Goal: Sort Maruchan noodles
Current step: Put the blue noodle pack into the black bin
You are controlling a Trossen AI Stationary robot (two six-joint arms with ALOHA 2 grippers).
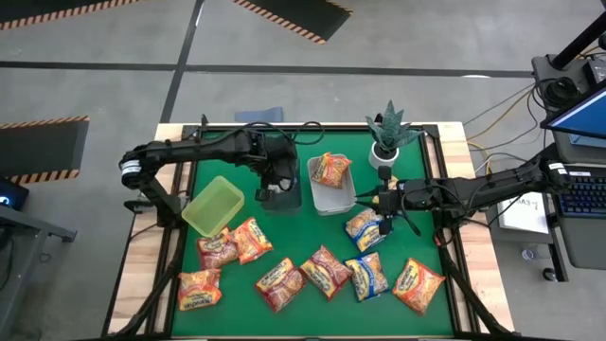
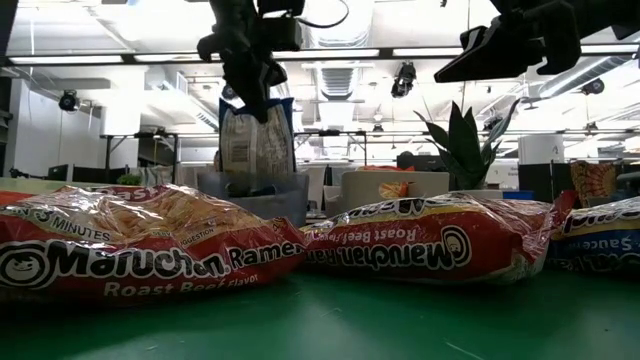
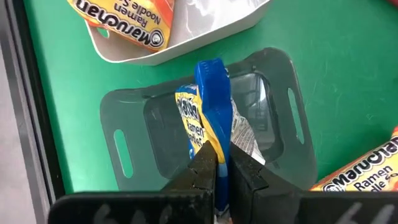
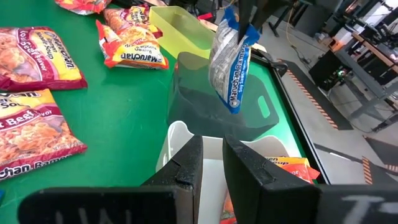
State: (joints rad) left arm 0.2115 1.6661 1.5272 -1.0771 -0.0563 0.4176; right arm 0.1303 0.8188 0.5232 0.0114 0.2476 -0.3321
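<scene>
One blue-and-yellow packet hangs pinched in the left tool above the dark bin; the right tool, fingers narrowly parted, hovers over the white bin.

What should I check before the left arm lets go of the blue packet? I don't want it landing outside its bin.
1. Left gripper jaws shut on blue packet: ok.
2. Packet hangs over the dark bin: ok.
3. Dark bin's floor free: ok.
4. Right gripper away from the dark bin, over the white bin: ok.
5. Packet low enough to drop cleanly: cannot tell.
</scene>
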